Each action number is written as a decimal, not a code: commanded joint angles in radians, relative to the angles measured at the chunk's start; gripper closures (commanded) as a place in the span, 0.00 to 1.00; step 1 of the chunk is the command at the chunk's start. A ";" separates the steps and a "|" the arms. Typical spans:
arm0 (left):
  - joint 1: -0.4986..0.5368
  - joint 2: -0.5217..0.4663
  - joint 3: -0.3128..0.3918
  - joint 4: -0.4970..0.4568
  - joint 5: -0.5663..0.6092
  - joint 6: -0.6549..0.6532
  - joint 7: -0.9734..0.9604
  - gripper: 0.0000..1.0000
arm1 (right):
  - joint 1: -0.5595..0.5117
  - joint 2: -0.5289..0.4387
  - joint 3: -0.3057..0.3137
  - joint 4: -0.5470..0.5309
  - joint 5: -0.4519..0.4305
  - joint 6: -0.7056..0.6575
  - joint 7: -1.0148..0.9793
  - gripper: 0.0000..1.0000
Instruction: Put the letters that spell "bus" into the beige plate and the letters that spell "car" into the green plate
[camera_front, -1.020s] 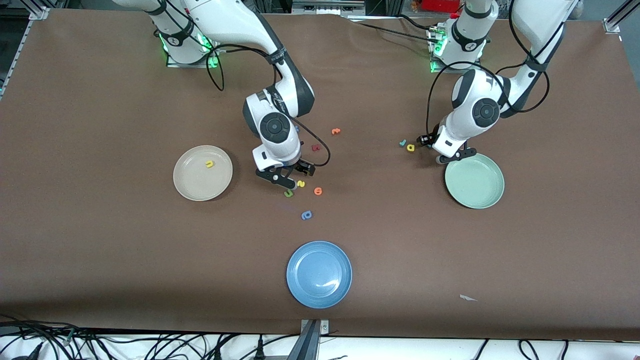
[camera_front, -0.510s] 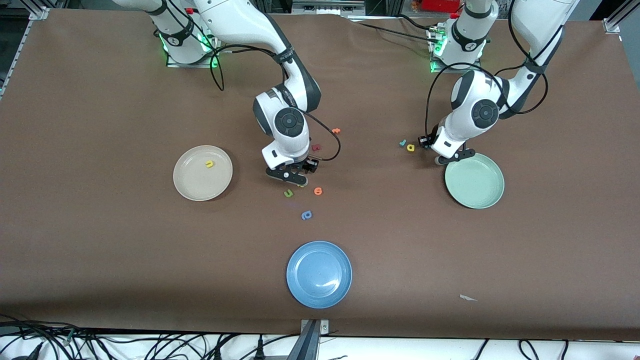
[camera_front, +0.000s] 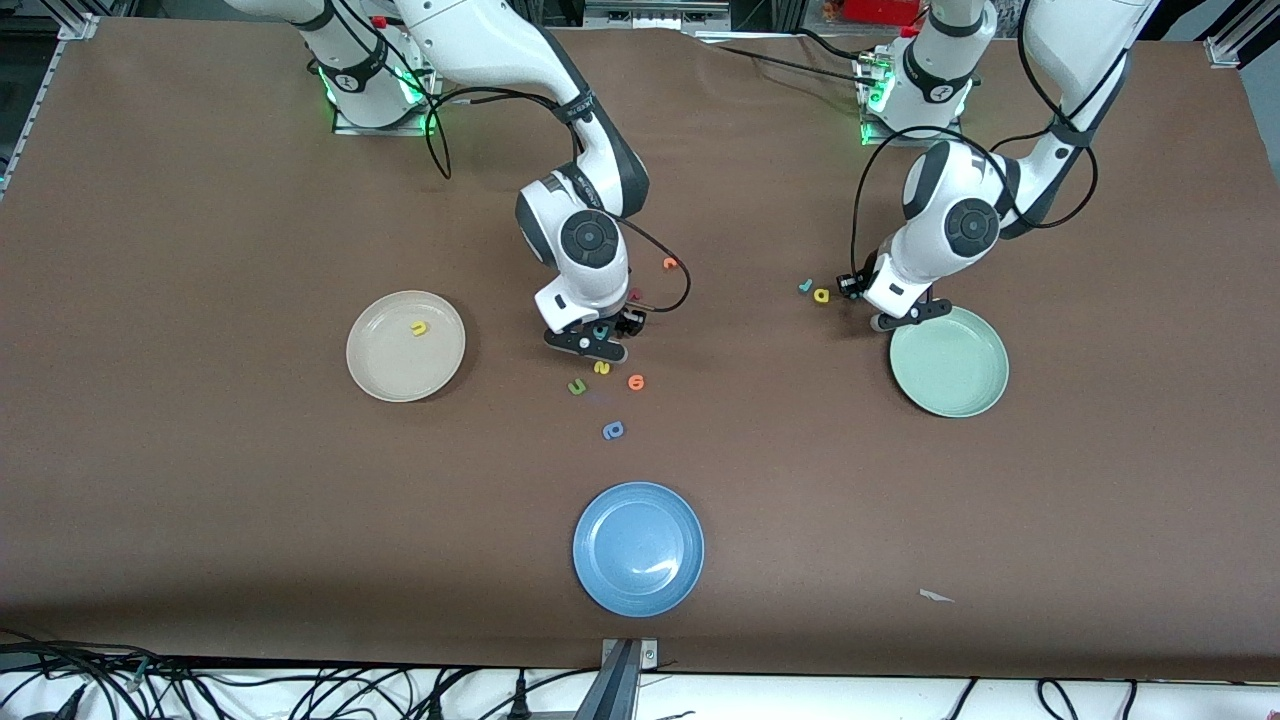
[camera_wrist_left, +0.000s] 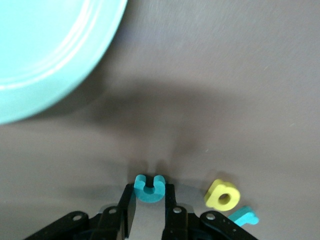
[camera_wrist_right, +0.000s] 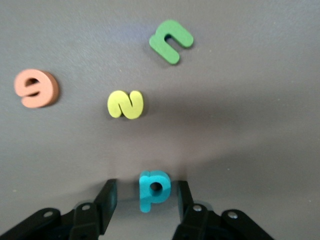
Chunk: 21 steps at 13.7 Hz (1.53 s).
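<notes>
Beside the green plate (camera_front: 949, 361) I see my left end effector (camera_wrist_left: 149, 207) pinching the teal c (camera_wrist_left: 148, 188) at the bench (camera_front: 200, 500), while my right end effector (camera_wrist_right: 146, 200) brackets the teal b (camera_wrist_right: 154, 189), fingers not quite touching it, near the yellow s (camera_wrist_right: 126, 104).

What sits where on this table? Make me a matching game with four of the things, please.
Things:
1. yellow u
2. teal c
3. teal b
4. blue plate

Places:
A. on the table between the open fingers of the right gripper
B. the plate nearest the front camera
C. in the beige plate
D. clamped in the left gripper, beside the green plate

Pairs: 1-C, 2-D, 3-A, 4-B
</notes>
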<state>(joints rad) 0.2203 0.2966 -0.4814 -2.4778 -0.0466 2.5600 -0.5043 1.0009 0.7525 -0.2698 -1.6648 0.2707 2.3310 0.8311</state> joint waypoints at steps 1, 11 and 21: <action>0.008 -0.034 0.001 0.133 -0.006 -0.203 0.020 0.85 | 0.005 0.004 -0.005 -0.010 -0.008 0.002 -0.023 0.45; 0.209 0.059 0.007 0.356 0.131 -0.448 0.208 0.85 | 0.007 -0.062 -0.061 -0.001 -0.022 -0.106 -0.030 0.92; 0.177 0.107 -0.020 0.402 0.151 -0.420 0.034 0.00 | 0.001 -0.327 -0.376 -0.389 -0.010 -0.112 -0.703 0.91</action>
<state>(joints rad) 0.4274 0.4238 -0.4765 -2.0934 0.0801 2.1656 -0.3741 0.9927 0.5263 -0.6129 -1.8946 0.2599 2.1449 0.2395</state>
